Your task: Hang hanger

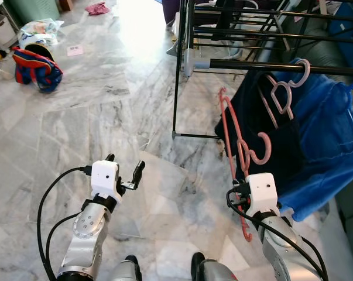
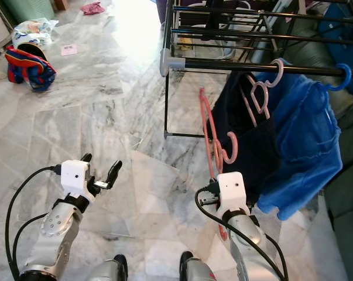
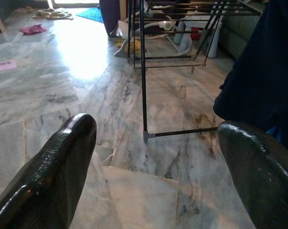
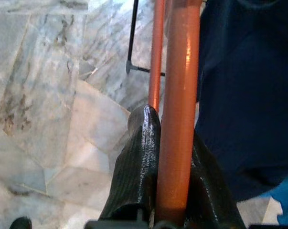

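Observation:
My right gripper (image 1: 242,188) is shut on a salmon-pink hanger (image 1: 230,126), low and just left of the hanging clothes. The hanger stands nearly upright, its hook (image 1: 261,150) curling toward a dark navy garment (image 1: 264,117). In the right wrist view the black fingers (image 4: 143,143) clamp the hanger's orange-pink bar (image 4: 177,95). The black rack rail (image 1: 252,65) runs above, carrying a pale pink hanger (image 1: 284,88) and a blue garment (image 1: 325,146). My left gripper (image 1: 125,165) is open over the marble floor, holding nothing; its wide-apart fingers (image 3: 53,176) frame the rack's foot (image 3: 146,136).
The black drying rack's upright leg (image 1: 176,88) stands ahead of centre. A red and blue bag (image 1: 37,68), a plastic bag (image 1: 38,29), a pink cloth (image 1: 97,8) and a paper slip (image 1: 75,50) lie far left on the marble floor (image 1: 106,117).

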Available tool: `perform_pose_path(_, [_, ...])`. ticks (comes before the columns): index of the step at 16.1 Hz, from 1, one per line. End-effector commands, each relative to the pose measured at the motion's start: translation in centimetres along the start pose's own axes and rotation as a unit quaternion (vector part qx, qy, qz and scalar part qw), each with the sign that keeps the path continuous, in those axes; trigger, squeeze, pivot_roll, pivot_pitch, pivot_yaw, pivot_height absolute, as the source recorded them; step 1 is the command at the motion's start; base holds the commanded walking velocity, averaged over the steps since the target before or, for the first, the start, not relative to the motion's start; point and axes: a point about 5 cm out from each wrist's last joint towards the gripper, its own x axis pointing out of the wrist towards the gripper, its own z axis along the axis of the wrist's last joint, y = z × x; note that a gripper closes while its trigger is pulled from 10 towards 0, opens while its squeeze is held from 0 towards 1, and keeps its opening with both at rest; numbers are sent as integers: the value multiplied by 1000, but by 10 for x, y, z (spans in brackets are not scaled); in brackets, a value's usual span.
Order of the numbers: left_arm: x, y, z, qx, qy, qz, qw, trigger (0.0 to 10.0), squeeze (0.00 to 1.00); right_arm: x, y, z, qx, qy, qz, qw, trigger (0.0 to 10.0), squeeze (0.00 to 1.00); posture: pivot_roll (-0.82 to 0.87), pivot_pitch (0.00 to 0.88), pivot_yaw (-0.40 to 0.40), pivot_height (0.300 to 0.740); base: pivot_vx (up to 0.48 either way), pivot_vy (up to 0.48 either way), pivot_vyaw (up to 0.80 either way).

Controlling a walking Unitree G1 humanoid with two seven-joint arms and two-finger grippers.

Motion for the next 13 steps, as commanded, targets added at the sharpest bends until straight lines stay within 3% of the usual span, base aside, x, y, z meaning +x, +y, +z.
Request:
perform_pose_path(1, [1, -2, 0, -3, 3, -8, 1000, 10000, 0, -2, -1, 9, 0, -23, -11, 1000, 10000, 0, 22, 238, -5, 740, 341, 0, 0])
perform_pose_path(3, [1, -2, 1, -3, 3, -9, 1000, 10000, 0, -2, -1, 9, 0, -24, -11, 1000, 2275, 0, 21, 238, -4, 740, 339, 0, 0])
perform_pose_path(4, [2, -2, 1, -3, 3, -10, 1000, 10000, 0, -2, 1, 9, 1, -26, -7, 1000, 1529, 0, 22, 238, -5, 740, 341, 0, 0])
perform_pose_path(5, [2, -2, 1, -3, 4, -10, 1000, 10000, 0, -1, 2, 9, 0, -26, -5, 1000, 4863, 0, 23, 237, -6, 740, 341, 0, 0])
perform_pose_path(6, [2, -3, 1, -3, 4, -11, 1000, 10000, 0, -1, 2, 9, -1, -25, -5, 1000, 10000, 0, 24, 236, -7, 740, 341, 0, 0])
perform_pose_path(13, [2, -5, 0, -7, 6, -7, 1000, 10000, 0, 2, 2, 15, -6, -39, -9, 999, 10000, 0, 27, 237, -18, 740, 272, 0, 0])
